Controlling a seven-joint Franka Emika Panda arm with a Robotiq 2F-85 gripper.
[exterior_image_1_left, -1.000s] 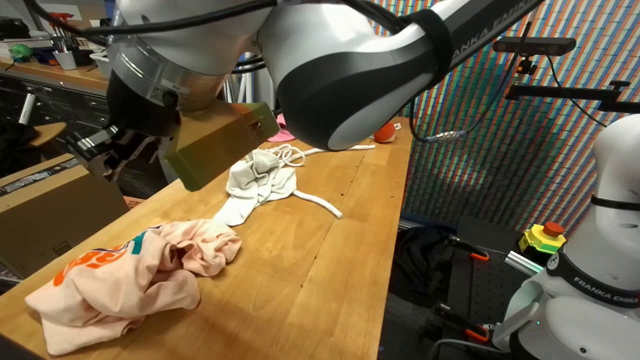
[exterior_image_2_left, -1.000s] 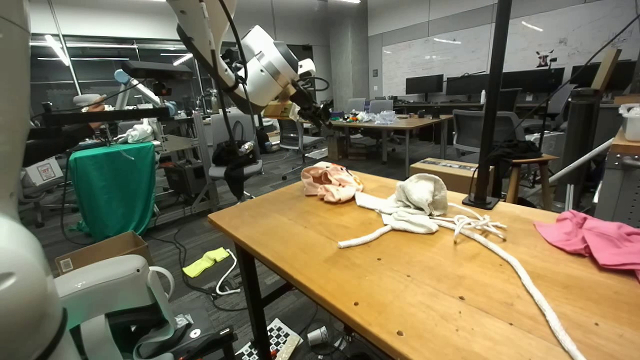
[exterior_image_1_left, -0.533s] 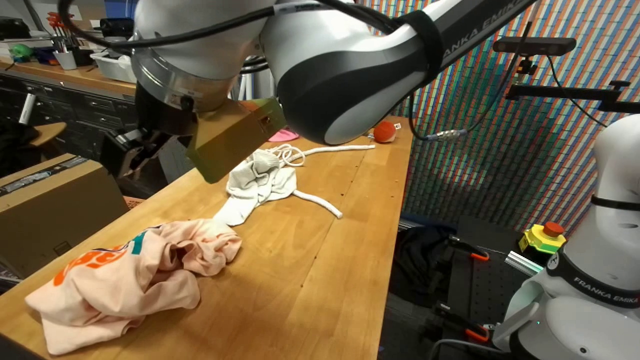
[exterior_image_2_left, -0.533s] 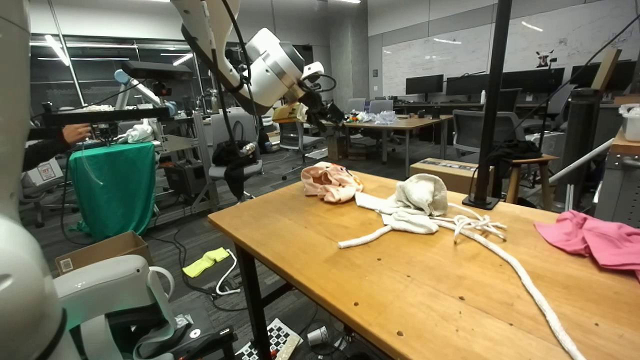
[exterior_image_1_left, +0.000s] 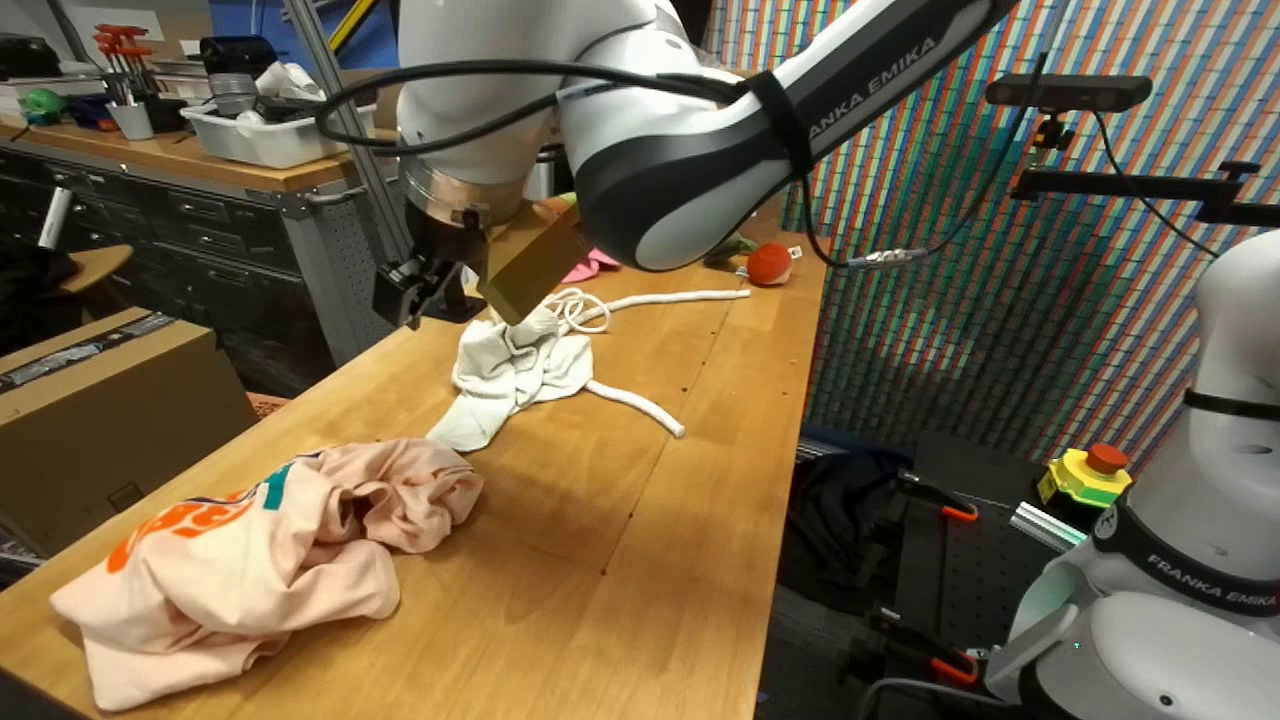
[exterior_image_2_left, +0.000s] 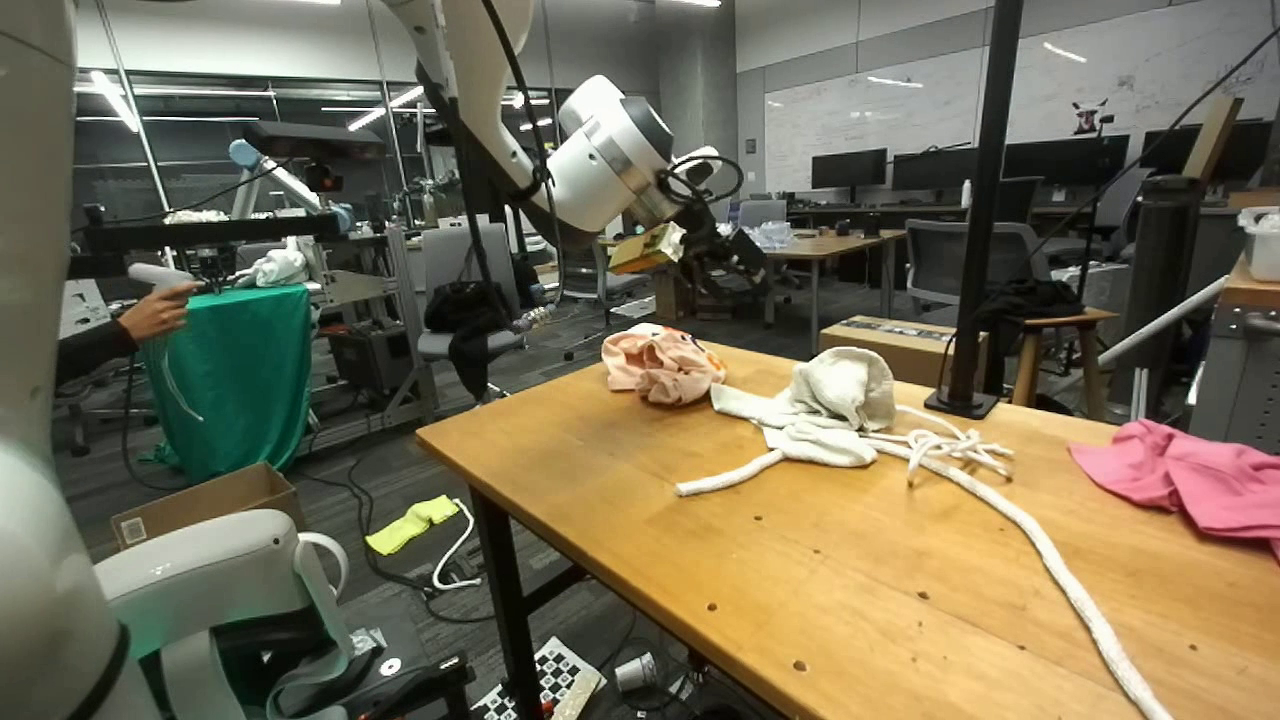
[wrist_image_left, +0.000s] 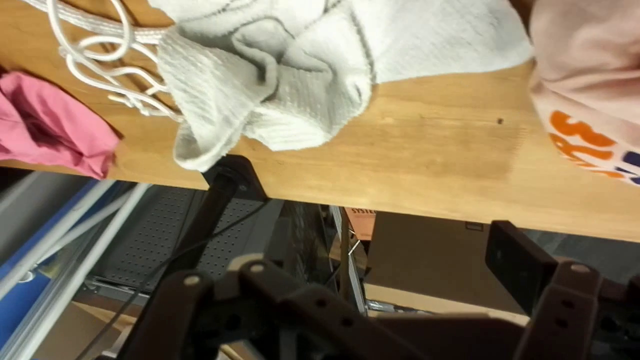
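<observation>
With our gripper (wrist_image_left: 387, 260) wide and empty, we judge the white cloth (wrist_image_left: 305, 80) on the table (wrist_image_left: 425, 145), between a pink cloth (wrist_image_left: 55, 125) and a peach cloth (wrist_image_left: 590, 75), light, soft (hardly slippery) and best pinched at a raised fold (exterior_image_2_left: 845, 385).

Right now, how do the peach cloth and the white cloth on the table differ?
The peach cloth bears orange lettering; the white cloth shows no print. White rope shows at the white cloth's edge, but none beside the peach cloth. The white cloth lies near the black post, the peach cloth farther from it. Both are rumpled on the wooden table.
</observation>
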